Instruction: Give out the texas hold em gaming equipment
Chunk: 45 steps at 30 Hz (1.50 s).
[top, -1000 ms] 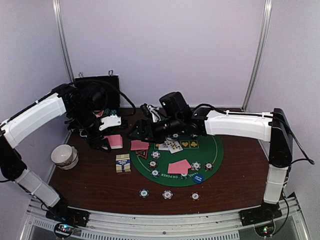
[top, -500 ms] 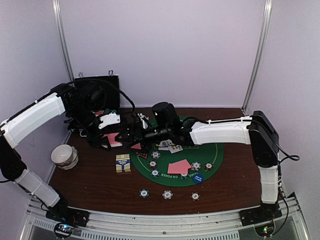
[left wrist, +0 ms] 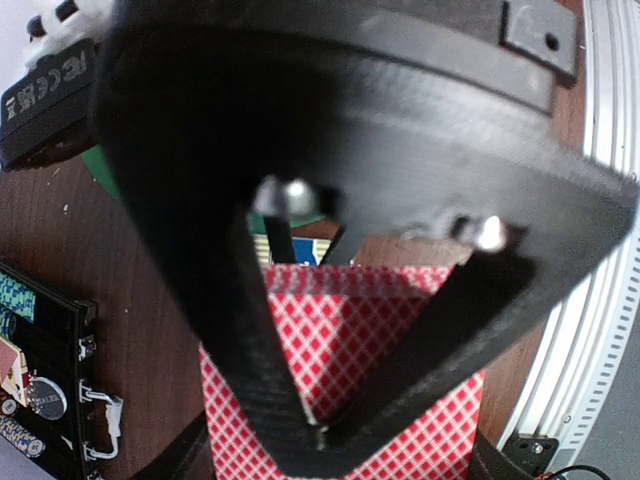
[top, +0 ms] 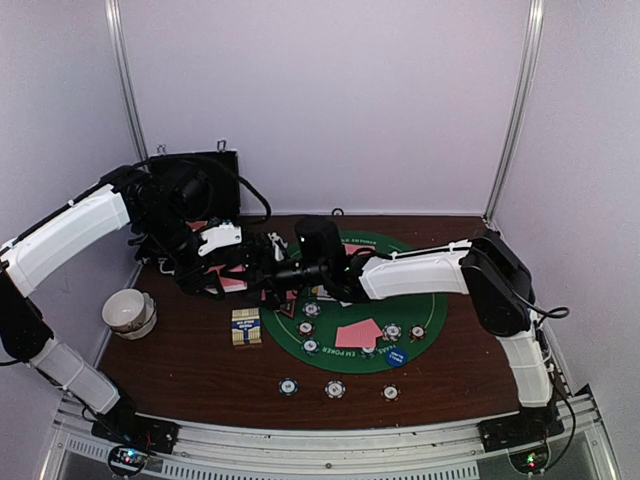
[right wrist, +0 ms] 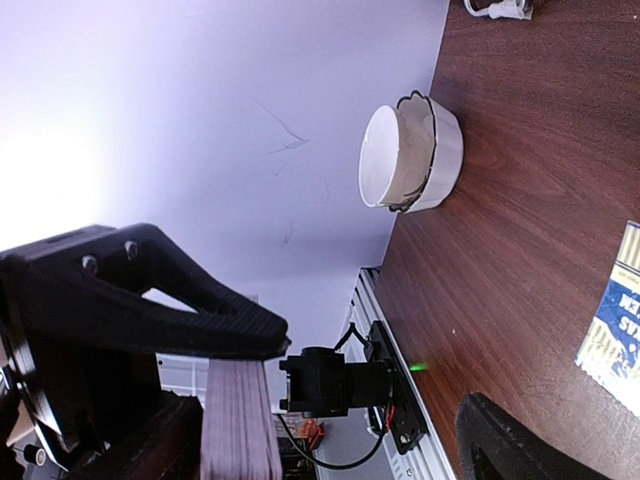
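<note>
With the left gripper [top: 214,284] clamped on the pink-red-backed playing cards [left wrist: 350,360] just off the green mat's [top: 440,300] nine o'clock edge, the right gripper [top: 259,272], jaws wide apart, should pinch a single outer card and slide it free.

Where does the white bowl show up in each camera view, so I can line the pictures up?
Top external: white bowl at the table's left edge, left of the blue-and-gold card box.
Left wrist: not in it.
Right wrist: bowl upper middle, near the table edge by the wall.
Shared landmark: the card box, cut off at the right edge of the right wrist view; the dark wooden table shows in all three.
</note>
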Each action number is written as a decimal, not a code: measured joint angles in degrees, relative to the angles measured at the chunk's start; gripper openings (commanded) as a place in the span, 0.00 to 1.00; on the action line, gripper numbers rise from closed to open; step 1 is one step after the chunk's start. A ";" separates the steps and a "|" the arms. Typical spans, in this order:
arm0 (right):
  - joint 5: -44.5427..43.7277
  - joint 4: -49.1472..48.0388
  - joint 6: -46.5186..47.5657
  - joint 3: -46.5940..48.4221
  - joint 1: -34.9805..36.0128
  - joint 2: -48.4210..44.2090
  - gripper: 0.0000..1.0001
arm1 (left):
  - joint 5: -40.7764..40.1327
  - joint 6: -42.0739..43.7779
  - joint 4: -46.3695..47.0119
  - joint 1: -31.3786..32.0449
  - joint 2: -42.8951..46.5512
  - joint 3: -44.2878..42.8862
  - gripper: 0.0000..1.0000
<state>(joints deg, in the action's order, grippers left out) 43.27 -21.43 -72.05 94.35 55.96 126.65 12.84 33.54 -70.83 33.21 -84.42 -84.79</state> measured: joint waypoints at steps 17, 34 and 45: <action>1.55 -1.70 -4.83 3.82 -0.39 2.93 0.81 | 0.22 0.68 -0.04 0.00 0.00 0.02 0.00; 3.48 -3.17 -4.68 -3.28 -2.38 -1.95 0.60 | 0.07 1.09 -0.85 0.00 0.09 0.02 0.00; 4.48 -4.74 -6.60 -3.76 -2.21 -2.69 0.54 | -0.04 1.09 -0.83 0.00 0.11 0.02 0.00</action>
<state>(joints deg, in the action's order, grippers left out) 47.75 -26.17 -78.65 90.59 53.76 123.96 12.80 34.63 -71.66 33.21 -84.31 -84.77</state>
